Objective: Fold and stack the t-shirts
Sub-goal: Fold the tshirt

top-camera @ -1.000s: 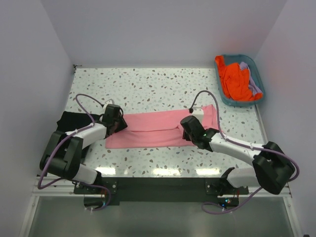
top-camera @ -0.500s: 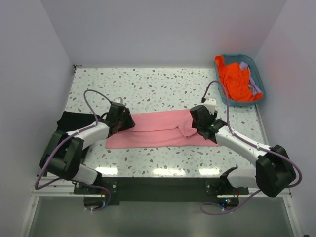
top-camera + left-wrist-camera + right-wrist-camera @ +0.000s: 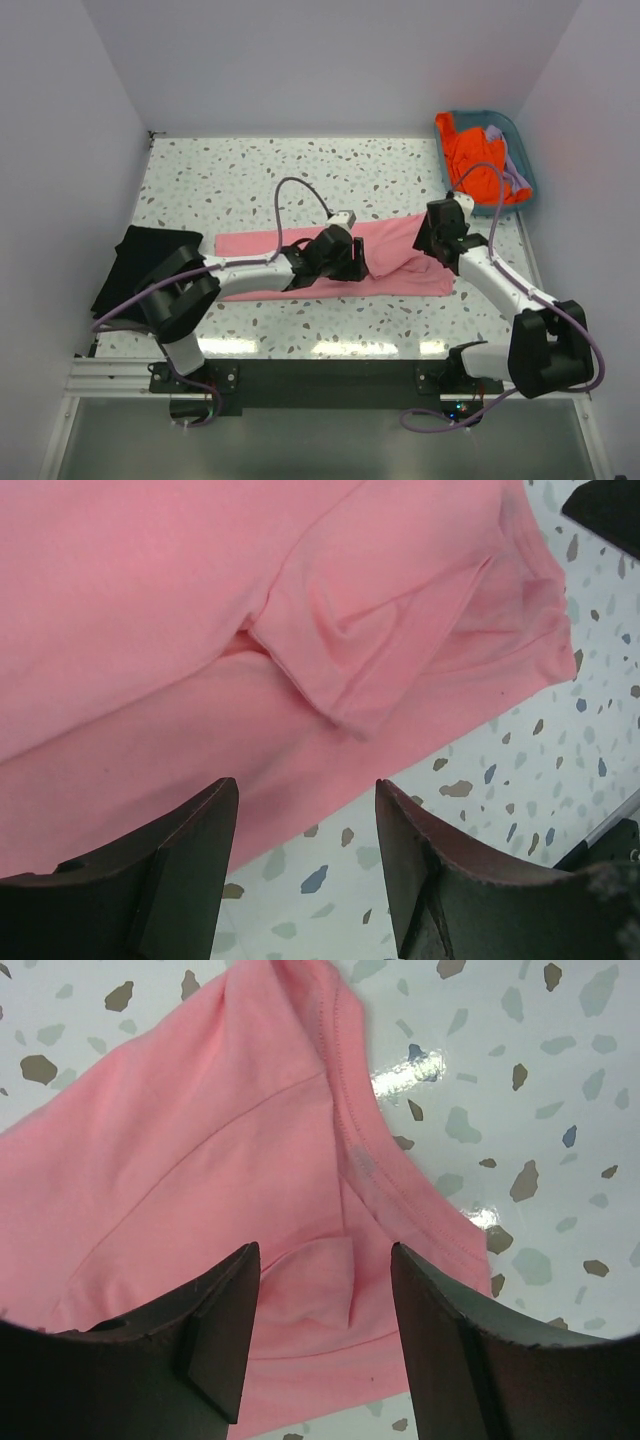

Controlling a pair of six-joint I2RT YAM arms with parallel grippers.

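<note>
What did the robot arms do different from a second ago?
The left gripper slid right along the pink t-shirt to its middle; the right gripper moved toward the shirt's far right end. Both are open, holding nothing. The black t-shirt and the basket stayed put.

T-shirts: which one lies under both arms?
The salmon-pink t-shirt; the black t-shirt lies apart at left, orange t-shirt and lavender t-shirt in the teal basket.

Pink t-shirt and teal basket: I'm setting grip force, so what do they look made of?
The pink t-shirt looks like soft, matte knit fabric, probably cotton jersey: it folds and wrinkles loosely, and the right wrist view shows stitched hems. The teal basket looks like smooth, rigid plastic, judging by its even moulded rim, though it is too small in the top view to confirm.
</note>
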